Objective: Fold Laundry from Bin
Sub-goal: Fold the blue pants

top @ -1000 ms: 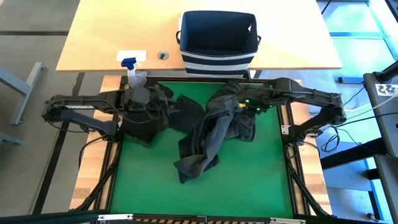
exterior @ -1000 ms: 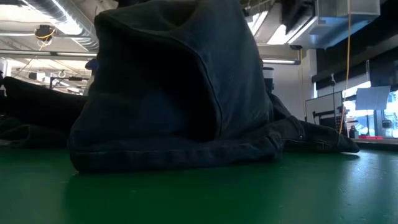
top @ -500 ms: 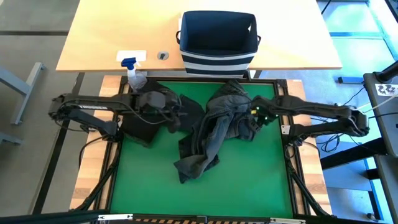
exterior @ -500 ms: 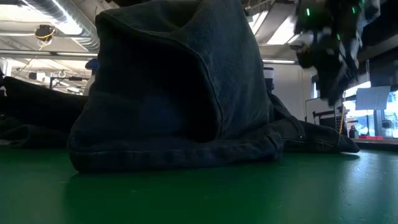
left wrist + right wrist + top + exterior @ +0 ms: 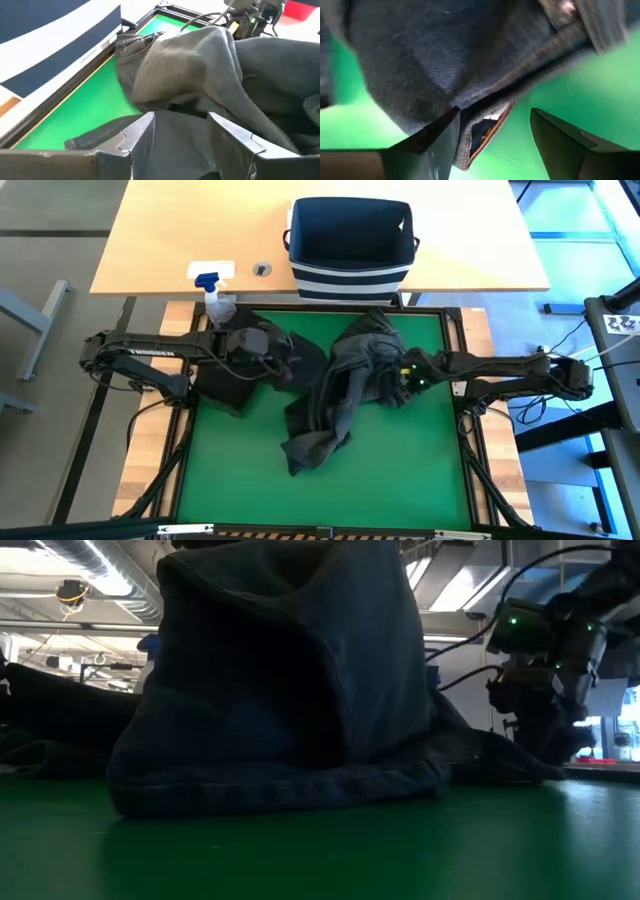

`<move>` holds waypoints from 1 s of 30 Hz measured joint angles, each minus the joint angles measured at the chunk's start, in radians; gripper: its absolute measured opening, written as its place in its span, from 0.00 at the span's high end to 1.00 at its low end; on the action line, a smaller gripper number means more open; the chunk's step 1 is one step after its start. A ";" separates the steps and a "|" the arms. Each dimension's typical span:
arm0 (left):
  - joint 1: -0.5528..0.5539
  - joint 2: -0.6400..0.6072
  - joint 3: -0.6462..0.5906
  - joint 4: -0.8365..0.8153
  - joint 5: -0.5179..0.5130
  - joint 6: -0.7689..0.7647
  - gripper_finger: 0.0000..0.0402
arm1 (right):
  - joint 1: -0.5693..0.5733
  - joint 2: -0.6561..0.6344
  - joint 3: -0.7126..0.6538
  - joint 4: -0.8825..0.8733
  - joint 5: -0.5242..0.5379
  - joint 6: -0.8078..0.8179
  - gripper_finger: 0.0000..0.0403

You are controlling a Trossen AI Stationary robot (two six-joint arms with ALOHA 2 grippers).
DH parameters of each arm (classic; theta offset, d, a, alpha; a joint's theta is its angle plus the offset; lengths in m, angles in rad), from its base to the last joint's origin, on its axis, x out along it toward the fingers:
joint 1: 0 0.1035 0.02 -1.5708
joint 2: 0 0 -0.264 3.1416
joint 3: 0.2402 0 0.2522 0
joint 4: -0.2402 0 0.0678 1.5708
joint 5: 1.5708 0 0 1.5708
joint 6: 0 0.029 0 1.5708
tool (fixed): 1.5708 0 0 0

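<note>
Green matting covers my work surface (image 5: 400, 470), with the striped navy bin (image 5: 350, 242) standing just beyond it on a wooden tabletop (image 5: 160, 240). Readable writing shows on my left arm. Crumpled grey laundry (image 5: 335, 395) runs lengthwise from near the bin toward me. My right gripper (image 5: 492, 137) hangs spread beside its hem; my left gripper (image 5: 180, 135) hovers unclenched over darker cloth (image 5: 225, 380).

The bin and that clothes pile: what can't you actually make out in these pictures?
- Bin: in the high view its dark inside shows no contents clearly; no telling if anything is left in it.
- Low view: the grey garment fills the middle of the frame and hides the table behind it.
- Black garment: the left arm covers part of it from above.
- Right gripper: open jaws at the grey garment's hem; whether they touch it is unclear.
</note>
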 joint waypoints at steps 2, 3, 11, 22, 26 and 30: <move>0.000 0.000 0.000 0.000 0.001 0.008 0.56 | 0.001 0.000 -0.037 0.105 -0.058 -0.001 0.42; 0.000 0.000 0.000 0.000 0.002 0.010 0.56 | 0.001 0.000 -0.053 0.149 -0.080 0.000 0.45; 0.007 0.000 0.000 0.004 0.002 0.038 0.56 | 0.002 0.000 -0.050 0.321 -0.240 -0.015 0.95; 0.018 0.068 0.069 0.154 0.056 0.062 0.56 | 0.198 -0.017 0.334 0.323 -0.381 -0.081 0.98; 0.029 0.183 0.092 0.231 0.189 0.032 0.56 | 0.250 -0.018 0.393 0.255 -0.384 -0.099 0.99; 0.021 0.332 0.142 0.221 0.311 0.011 0.56 | 0.285 -0.017 0.395 0.116 -0.325 -0.099 0.98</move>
